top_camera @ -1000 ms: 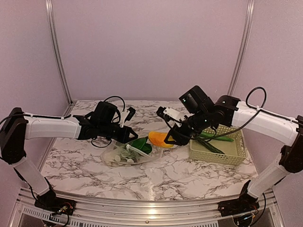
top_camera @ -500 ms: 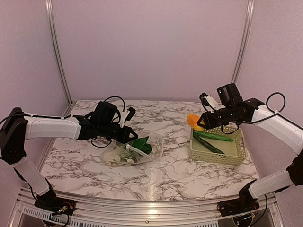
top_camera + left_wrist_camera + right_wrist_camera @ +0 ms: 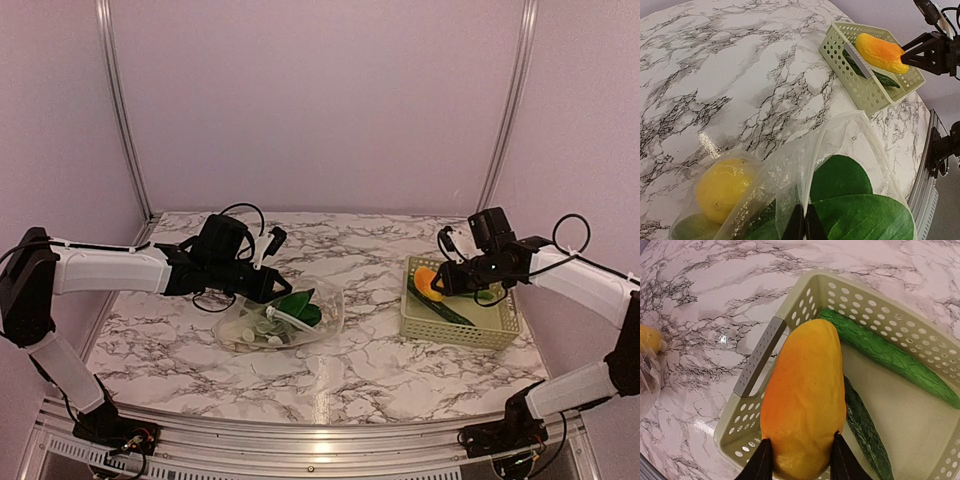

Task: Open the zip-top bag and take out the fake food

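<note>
Half done, at a guess, with two long green pieces (image 3: 890,357) in basket (image 3: 870,295) at 3 o'clock and orange-yellow fruit (image 3: 805,395) clamped by right gripper (image 3: 801,462) over its rim. Left gripper (image 3: 803,227) pinched on zip-top bag (image 3: 840,140) 9 o'clock of centre, leaf (image 3: 860,215) inside. Unclear from top camera, plain from left wrist: yellow fruit (image 3: 720,187) inside too.

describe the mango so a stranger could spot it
Look right for the pale green lattice basket. Over its left end the right claw grips the mango: plump and orange-yellow, unlike the two long green vegetables lying inside.
</note>
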Motion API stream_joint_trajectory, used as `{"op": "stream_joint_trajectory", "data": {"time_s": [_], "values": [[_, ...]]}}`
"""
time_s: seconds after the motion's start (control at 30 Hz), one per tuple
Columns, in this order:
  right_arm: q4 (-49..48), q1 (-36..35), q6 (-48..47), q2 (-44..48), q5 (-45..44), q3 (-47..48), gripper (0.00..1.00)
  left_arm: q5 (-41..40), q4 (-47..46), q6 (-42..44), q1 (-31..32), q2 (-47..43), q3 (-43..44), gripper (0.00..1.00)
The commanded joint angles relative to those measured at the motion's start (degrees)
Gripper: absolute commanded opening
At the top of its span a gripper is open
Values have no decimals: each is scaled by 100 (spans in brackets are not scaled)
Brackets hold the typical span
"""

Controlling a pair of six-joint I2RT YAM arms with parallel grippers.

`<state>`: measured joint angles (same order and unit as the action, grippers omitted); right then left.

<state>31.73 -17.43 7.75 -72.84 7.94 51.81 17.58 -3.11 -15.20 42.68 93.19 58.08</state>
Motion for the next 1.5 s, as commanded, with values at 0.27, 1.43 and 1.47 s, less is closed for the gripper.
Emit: {"op": "stream_joint_trajectory", "data": {"time_s": [0.27,1.43,1.47], "values": [[-355,21,-292,-155,517,231,58,154,224,0,-22,-27,134,0],[-2250,-3864,1765,-2885,931,2038,65,177,-117,-260,-12,-295,-169,0],[-2268,-3865,1784,-2927,893,2037,65,170,-127,-257,-12,-300,-181,0]]}}
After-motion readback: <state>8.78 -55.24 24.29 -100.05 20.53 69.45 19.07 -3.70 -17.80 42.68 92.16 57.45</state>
